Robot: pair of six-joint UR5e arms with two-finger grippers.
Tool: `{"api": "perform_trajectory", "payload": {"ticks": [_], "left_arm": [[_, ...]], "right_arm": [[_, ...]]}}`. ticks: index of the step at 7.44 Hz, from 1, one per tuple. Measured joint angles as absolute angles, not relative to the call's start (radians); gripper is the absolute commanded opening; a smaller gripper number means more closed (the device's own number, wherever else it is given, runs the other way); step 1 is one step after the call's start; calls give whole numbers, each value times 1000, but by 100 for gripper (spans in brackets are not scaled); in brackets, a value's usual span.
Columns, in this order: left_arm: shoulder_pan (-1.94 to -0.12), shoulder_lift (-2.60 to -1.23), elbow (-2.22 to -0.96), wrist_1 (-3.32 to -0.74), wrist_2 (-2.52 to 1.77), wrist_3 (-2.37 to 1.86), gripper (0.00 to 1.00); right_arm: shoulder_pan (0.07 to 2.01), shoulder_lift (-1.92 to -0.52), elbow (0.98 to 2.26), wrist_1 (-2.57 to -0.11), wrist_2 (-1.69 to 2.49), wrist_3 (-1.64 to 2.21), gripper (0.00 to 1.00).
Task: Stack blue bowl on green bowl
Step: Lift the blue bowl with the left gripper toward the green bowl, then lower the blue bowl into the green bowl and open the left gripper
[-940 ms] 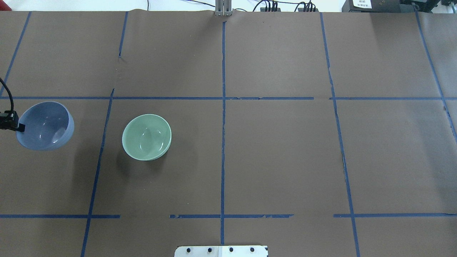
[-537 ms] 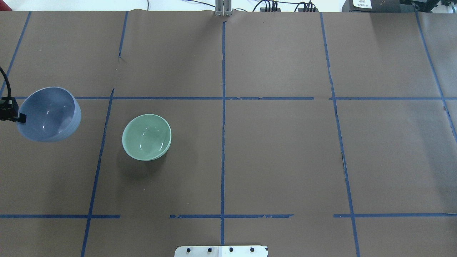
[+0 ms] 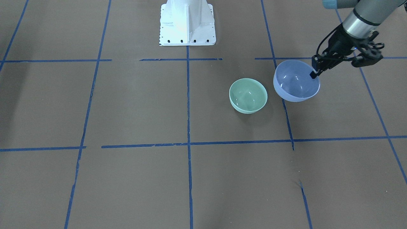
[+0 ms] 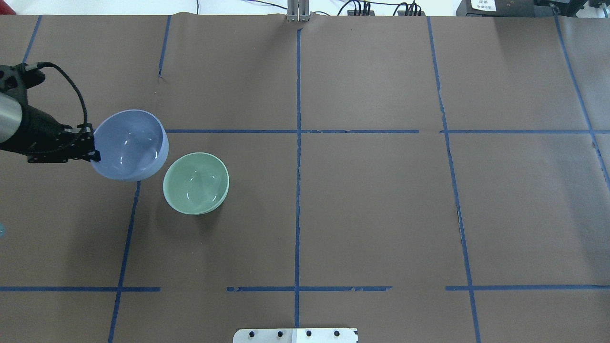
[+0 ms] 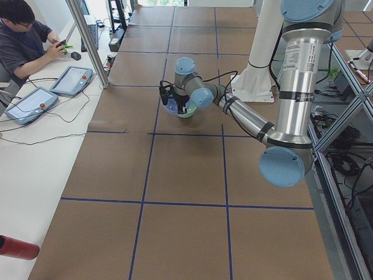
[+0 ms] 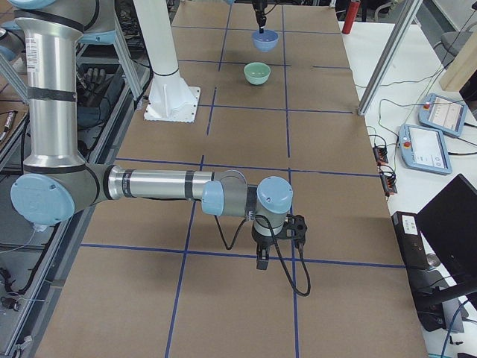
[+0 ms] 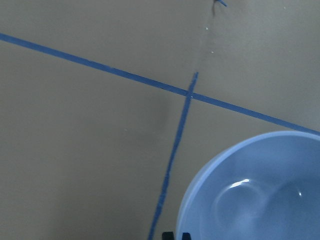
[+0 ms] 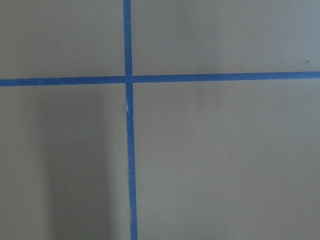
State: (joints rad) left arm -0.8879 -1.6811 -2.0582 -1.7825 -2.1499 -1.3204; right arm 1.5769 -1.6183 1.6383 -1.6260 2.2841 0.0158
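Overhead exterior view gives you two bowls and no more: one blue bowl (image 4: 129, 145) and one green bowl (image 4: 195, 183). The left gripper (image 4: 94, 153) is clenched on the rim of the blue bowl, with one finger inside the bowl and the other outside it. The bowl hangs from these fingers with its mouth up, and it seems lifted off the table (image 4: 371, 214).

From this gripper, the green bowl lies beyond the blue bowl, on the side away from the fingers. It stands alone on the brown paper, mouth up. In the front-facing view you see a narrow gap between the two bowls, so they are near but apart.

You can count two arms. The right gripper (image 6: 261, 262) shows only in the exterior right view, far from both bowls, pointing down just beside a crossing of blue tape (image 8: 127, 79). I cannot tell whether it is released or clenched.

Beyond the far table edge, a dark box carries one white label (image 4: 482, 5); its writing is too small to read. At the side table you see one person (image 5: 23, 35) and two tablets, one (image 5: 71, 80) nearer to the person than the other (image 5: 28, 105).
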Motion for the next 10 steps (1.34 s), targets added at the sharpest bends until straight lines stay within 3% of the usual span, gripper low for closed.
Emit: {"api": "perform_trajectory", "payload": {"ticks": [3, 10], "left_arm": [[-777, -1841, -1963, -1716, -2096, -1437, 0], [-707, -1825, -1951, -1714, -2064, -1467, 0]], "right_arm": [[1577, -1618, 1638, -1626, 2284, 16, 100], [1577, -1618, 1638, -1626, 2284, 16, 100]]}}
